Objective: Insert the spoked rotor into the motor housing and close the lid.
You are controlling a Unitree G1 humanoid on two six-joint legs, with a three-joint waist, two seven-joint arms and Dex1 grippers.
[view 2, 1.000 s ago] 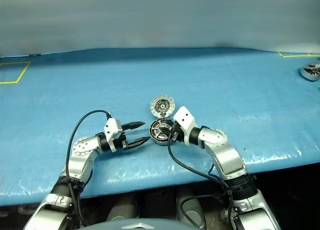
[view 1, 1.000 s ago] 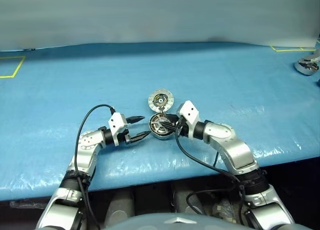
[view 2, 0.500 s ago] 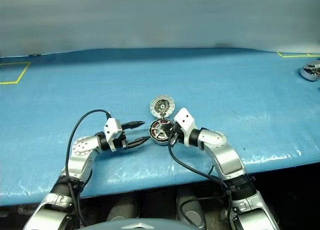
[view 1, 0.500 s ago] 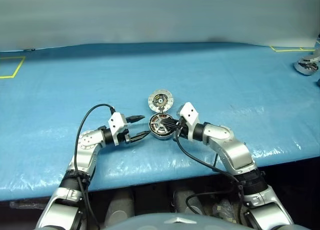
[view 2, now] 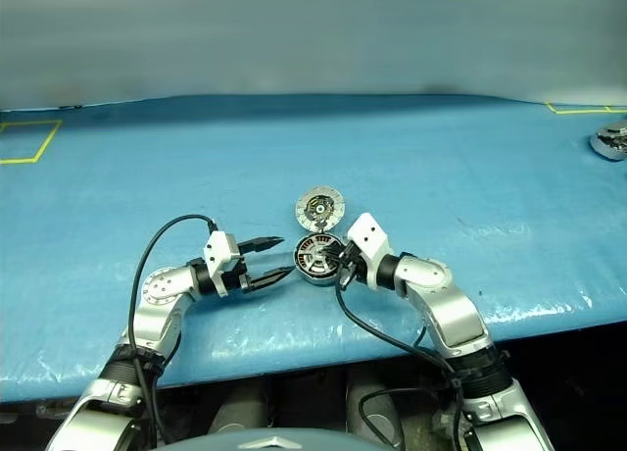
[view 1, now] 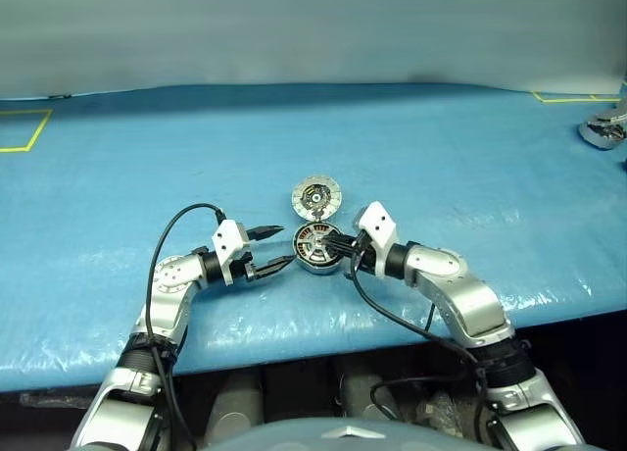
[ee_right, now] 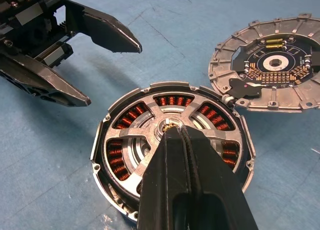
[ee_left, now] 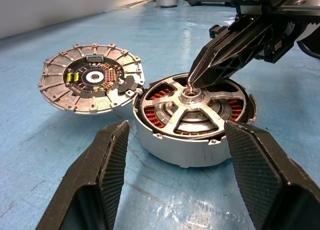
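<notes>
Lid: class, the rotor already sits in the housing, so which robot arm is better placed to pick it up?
Left: the left gripper stands open and empty beside the lid; the right gripper is shut over the spoked rotor.

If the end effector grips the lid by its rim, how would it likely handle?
The lid looks like rigid cast metal, so probably stiff and fairly heavy for its size. Lying flat on the blue sheet, it may be awkward to get fingers under. The exposed circuit parts at its centre seem the fragile area.

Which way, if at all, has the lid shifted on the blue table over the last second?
No. The lid stays put, just beyond the motor housing on the blue table.
</notes>
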